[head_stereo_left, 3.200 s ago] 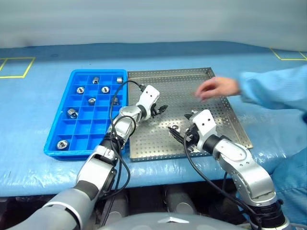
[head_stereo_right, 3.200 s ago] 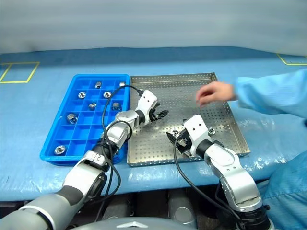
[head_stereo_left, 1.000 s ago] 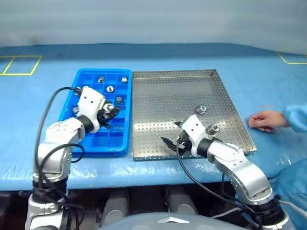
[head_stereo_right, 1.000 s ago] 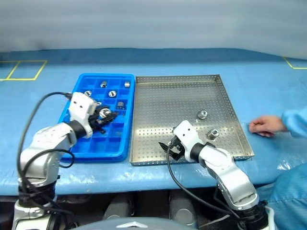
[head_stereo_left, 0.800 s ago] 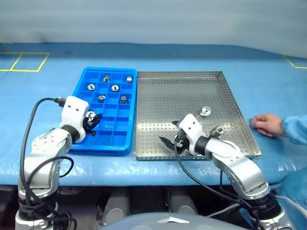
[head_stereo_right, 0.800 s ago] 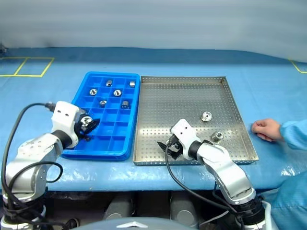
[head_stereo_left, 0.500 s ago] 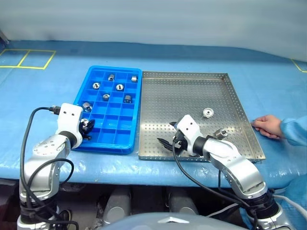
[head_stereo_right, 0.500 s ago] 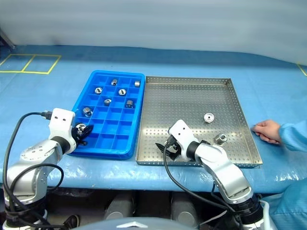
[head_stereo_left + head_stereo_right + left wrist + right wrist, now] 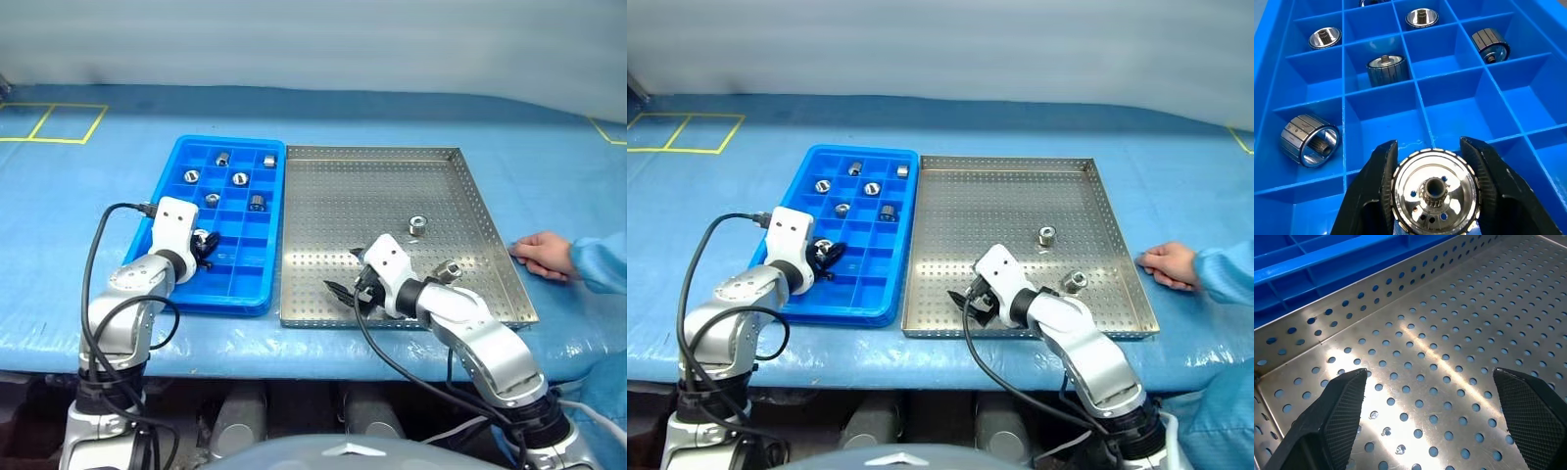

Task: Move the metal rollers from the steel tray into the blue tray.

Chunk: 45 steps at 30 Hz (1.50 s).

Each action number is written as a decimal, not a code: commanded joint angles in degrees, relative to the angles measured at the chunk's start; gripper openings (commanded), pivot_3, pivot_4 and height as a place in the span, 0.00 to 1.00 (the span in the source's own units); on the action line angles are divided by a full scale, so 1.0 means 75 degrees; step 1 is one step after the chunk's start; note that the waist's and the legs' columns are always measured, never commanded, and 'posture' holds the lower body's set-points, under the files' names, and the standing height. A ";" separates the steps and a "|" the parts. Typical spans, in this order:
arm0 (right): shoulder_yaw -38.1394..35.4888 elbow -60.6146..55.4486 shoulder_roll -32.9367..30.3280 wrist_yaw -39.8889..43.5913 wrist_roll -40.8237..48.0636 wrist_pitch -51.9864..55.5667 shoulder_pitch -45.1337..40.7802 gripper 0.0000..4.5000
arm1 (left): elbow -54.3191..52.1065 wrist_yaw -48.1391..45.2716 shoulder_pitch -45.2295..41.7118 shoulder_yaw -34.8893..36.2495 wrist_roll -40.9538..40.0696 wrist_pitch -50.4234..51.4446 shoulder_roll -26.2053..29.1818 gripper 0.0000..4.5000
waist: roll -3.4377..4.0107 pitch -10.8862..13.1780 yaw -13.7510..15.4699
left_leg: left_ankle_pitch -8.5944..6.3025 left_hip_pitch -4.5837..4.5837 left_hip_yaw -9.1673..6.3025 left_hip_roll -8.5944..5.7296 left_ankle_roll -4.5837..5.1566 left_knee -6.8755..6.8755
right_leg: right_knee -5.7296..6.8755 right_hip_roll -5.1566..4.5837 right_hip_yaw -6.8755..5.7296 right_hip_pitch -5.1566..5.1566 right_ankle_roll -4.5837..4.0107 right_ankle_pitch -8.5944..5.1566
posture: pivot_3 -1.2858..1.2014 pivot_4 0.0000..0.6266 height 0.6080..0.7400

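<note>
The blue tray [image 9: 230, 305] lies left of the steel tray [image 9: 372, 186]. Several metal rollers sit in its far compartments, one of them lying on its side [image 9: 1309, 142]. My left gripper [image 9: 204, 245] hangs low over the near left compartments, shut on a shiny metal roller [image 9: 1435, 193] with a finger against each side of its rim. Two rollers [image 9: 416, 224] [image 9: 450, 268] stand on the right half of the steel tray. My right gripper [image 9: 1435, 401] is open just above the steel tray's perforated floor near its front left corner, with nothing between its fingers.
A person's hand [image 9: 537, 250] in a light blue sleeve rests on the blue table cover just right of the steel tray. Yellow tape squares [image 9: 54, 122] mark the far left of the table.
My left gripper has moved across to the blue tray's near left compartments with the roller between its fingers. The right gripper has moved a little. The camera view has shifted.
</note>
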 commanded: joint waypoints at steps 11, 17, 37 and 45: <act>-0.0761 0.0310 0.0289 -0.1021 -0.0682 -0.0301 -0.0302 0.96 | -0.0796 -0.1168 -0.0026 -0.0383 -0.1197 -0.1482 -0.0555 0.82 | 0.0000 0.0000 0.0015 | 0.0000 -0.0003 0.0002 -0.0002 -0.0001 0.0003 | -0.0001 -0.0003 0.0001 0.0001 0.0001 0.0003 | 0.52 0.24 1.00; -0.1301 0.0639 0.0383 -0.1495 -0.0865 0.0183 -0.0502 0.96 | -0.0750 -0.1918 -0.0086 -0.1859 -0.1127 -0.2129 -0.0409 0.82 | 0.0002 -0.0001 -0.0035 | 0.0000 -0.0001 0.0007 -0.0002 0.0000 0.0002 | -0.0004 -0.0001 0.0006 0.0001 -0.0002 0.0004 | 0.52 0.24 1.00; -0.2844 0.4218 0.1190 -0.2231 -0.0715 -0.0910 -0.1935 0.96 | -0.0279 -0.2291 -0.0271 -0.2747 -0.1017 -0.2793 -0.0402 0.82 | 0.0006 -0.0002 -0.0310 | 0.0000 0.0001 0.0017 -0.0002 0.0003 0.0001 | -0.0004 0.0002 0.0020 -0.0001 0.0027 0.0025 | 0.51 0.24 1.00; -0.3314 0.5438 0.1277 -0.2114 -0.0388 -0.1825 -0.2241 0.88 | -0.0200 -0.2180 -0.0175 -0.2795 -0.0882 -0.2780 -0.0428 0.82 | 0.0008 -0.0003 -0.0317 | 0.0000 0.0002 0.0019 -0.0002 0.0004 0.0001 | -0.0004 0.0002 0.0023 0.0000 0.0029 0.0027 | 0.51 0.24 1.00</act>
